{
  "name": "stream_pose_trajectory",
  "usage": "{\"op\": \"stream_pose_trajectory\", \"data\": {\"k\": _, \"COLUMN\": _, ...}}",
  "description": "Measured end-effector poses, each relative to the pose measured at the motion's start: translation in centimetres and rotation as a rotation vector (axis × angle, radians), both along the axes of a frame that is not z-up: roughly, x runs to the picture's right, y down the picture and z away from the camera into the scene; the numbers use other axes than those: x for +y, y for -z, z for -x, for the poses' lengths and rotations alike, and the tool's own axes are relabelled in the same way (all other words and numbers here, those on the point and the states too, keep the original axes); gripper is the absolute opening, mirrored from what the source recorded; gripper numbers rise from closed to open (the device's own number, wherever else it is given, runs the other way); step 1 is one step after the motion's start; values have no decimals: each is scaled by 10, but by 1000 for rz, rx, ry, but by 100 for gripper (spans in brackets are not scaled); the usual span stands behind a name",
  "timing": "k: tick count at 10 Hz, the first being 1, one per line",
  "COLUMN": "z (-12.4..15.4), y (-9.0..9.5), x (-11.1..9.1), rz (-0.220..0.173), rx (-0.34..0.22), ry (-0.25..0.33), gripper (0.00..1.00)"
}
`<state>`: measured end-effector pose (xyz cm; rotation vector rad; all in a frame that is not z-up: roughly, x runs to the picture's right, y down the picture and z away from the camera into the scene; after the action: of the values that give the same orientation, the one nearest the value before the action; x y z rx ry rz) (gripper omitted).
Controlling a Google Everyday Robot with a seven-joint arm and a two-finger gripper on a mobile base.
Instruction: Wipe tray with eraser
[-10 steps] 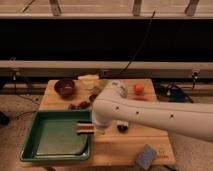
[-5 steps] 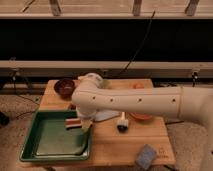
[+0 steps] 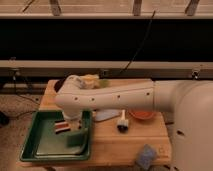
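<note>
The dark-green tray (image 3: 35, 146) lies on the left front of the wooden table. My arm reaches in from the right, bends above the tray's far right corner and points down into it. The gripper (image 3: 70, 128) is shut on the eraser (image 3: 63, 126), a small block with dark, red and white stripes. The eraser hangs well above the tray's floor. The arm hides most of the fingers.
An orange bowl (image 3: 142, 115) and a white-handled brush (image 3: 122, 122) lie right of the tray. A blue-grey sponge (image 3: 146, 156) sits at the front right corner. Behind the arm, a dark bowl (image 3: 58, 85) and yellow items (image 3: 90, 78) show partly.
The arm has swung leftward and its wrist now stands over the tray's far right corner. The eraser has travelled left with the gripper, further into the tray.
</note>
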<state>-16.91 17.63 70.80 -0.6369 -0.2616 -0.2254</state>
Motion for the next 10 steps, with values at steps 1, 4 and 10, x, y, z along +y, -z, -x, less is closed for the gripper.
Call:
{"op": "stream_pose_trajectory", "data": {"k": 1, "z": 7, "y": -3, "x": 4, "rz": 1, "rx": -3, "ry": 17, "gripper": 0}}
{"op": "stream_pose_trajectory", "data": {"k": 4, "z": 26, "y": -12, "x": 17, "rz": 17, "rx": -14, "ry": 62, "gripper": 0}}
{"op": "stream_pose_trajectory", "data": {"k": 10, "z": 38, "y": -39, "x": 32, "rz": 28, "rx": 15, "ry": 117, "gripper": 0}}
